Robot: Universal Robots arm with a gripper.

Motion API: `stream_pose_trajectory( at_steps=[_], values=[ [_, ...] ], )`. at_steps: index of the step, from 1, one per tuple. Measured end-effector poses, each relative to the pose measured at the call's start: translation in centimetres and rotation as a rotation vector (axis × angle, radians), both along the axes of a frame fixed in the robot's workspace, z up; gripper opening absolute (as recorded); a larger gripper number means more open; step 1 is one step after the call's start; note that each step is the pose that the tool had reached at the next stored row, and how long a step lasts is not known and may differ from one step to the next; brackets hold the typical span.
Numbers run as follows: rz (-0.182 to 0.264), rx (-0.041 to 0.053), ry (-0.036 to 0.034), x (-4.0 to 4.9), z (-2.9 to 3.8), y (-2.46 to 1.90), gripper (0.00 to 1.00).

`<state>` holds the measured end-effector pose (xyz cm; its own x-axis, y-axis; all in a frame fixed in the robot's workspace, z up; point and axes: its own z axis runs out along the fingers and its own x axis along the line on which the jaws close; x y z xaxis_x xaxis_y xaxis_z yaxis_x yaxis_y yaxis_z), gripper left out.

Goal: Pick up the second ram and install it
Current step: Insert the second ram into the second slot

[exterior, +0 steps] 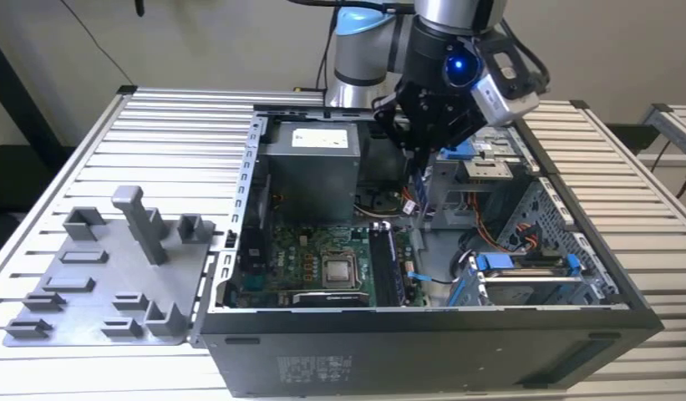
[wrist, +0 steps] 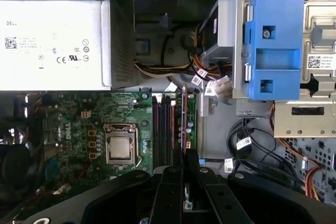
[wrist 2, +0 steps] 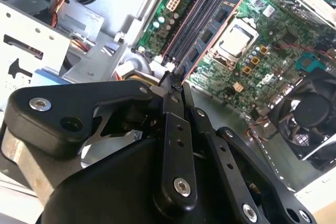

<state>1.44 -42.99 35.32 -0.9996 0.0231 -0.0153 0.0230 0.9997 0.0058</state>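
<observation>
Second wrist view: gripper clamped, its fingers pinched tight on the second ram. The stick reaches out from the tips with its chip face showing and a brown edge along one side. It runs parallel with the dark memory slots on the green circuit board. A square silver chip sits close by and a black fan further off.

First wrist view: the same stick is seen edge-on, a thin line leading away from the fingertips and lined up alongside the slot bank. A grey power supply box and a blue bracket lie beyond the board, with bundled wires between them.

Exterior view: the arm hangs over the open computer case. The gripper is up near the level of the case rim, raised above the board. The stick does not touch any slot. A grey fixture plate with upright holders lies on the slatted table, at the exterior view's left, just beside the case
</observation>
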Motion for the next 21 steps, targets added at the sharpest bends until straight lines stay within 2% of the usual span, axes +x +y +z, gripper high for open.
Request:
stream_pose_trajectory(
  at_steps=[10,21],
  values=[
    [0.000,-0.0032,0.0007,0.02,-0.57,0.00,0.14],
    [0.000,-0.0039,0.0005,0.02,-0.73,0.00,0.14]
  ],
)
